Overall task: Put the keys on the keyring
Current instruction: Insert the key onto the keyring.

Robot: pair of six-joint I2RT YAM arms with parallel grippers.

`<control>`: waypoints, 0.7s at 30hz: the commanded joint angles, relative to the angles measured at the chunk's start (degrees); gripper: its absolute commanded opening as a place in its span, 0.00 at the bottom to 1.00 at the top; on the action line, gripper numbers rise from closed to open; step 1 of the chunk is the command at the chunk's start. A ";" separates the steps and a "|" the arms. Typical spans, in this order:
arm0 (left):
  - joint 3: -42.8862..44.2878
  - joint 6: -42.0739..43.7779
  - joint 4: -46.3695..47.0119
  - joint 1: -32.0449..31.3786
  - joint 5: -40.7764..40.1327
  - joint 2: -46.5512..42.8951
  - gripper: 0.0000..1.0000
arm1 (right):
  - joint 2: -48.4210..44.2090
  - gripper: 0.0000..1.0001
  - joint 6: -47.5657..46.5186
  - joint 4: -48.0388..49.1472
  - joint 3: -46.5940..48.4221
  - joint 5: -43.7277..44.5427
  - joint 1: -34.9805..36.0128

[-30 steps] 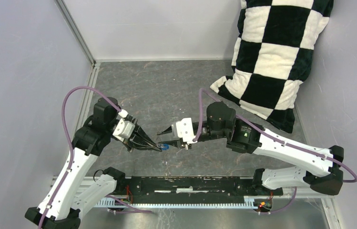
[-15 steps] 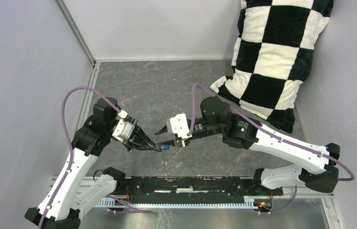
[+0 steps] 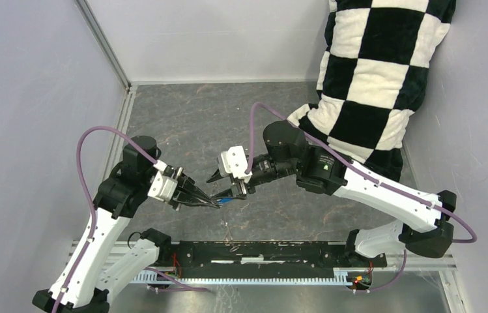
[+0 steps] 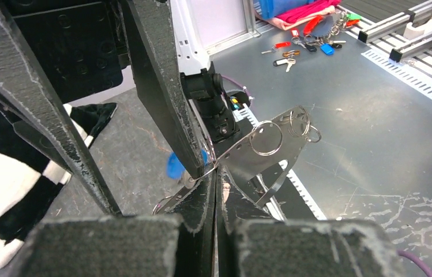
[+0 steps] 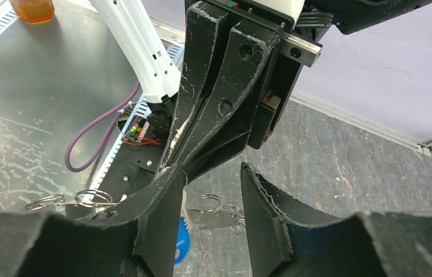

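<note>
Left gripper (image 4: pixel 213 173) is clamped on the thin keyring (image 4: pixel 237 147) plate. Right gripper (image 5: pixel 207 170) jaws stand apart, blue key (image 5: pixel 181 242) ungripped just beside one finger. I judge both light, stiff and slippery; I'd pinch the key's head.

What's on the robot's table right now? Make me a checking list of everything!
Surface: dark marbled tabletop.
Job's things: blue-headed key between the two gripper tips; flat metal keyring carrying small rings.
Clutter: checkered pillow in the far right corner; spare keys and an orange container on the metal bench.
Grippers: left gripper shut on the flat metal keyring; right gripper open beside the key.
Cables: purple cables loop above both arms.
Surroundings: pale walls.
</note>
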 commanded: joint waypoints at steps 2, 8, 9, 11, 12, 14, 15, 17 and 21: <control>2.22 5.63 -1.39 -0.26 3.88 0.91 0.02 | 0.25 0.49 2.05 0.33 4.08 0.82 -0.51; 3.41 7.87 -1.40 -0.13 3.63 1.40 0.02 | 1.34 0.52 2.54 -1.40 7.45 0.45 -0.80; 3.68 8.30 -1.47 -0.06 3.53 1.46 0.02 | 1.46 0.53 2.62 -1.45 7.79 0.57 -0.82; 4.37 8.89 -1.40 0.09 3.39 1.87 0.02 | 1.57 0.54 2.62 -1.94 8.86 1.04 -0.95; 4.68 9.12 -1.40 0.21 3.41 2.15 0.02 | 1.60 0.55 2.71 -2.24 9.45 1.18 -1.19; 5.31 9.20 -1.42 0.58 3.50 2.46 0.02 | 0.99 0.57 3.04 -2.50 10.14 2.91 -1.69; 5.44 9.14 -1.49 0.73 3.60 2.64 0.02 | 0.34 0.60 3.15 -2.46 10.28 4.13 -2.02; 5.75 8.99 -1.50 1.00 3.81 2.87 0.02 | -1.51 0.66 3.16 -2.03 9.95 5.18 -2.84; 6.54 8.36 -1.68 2.06 4.52 3.87 0.02 | -5.26 0.65 2.42 -2.74 7.00 5.49 -3.58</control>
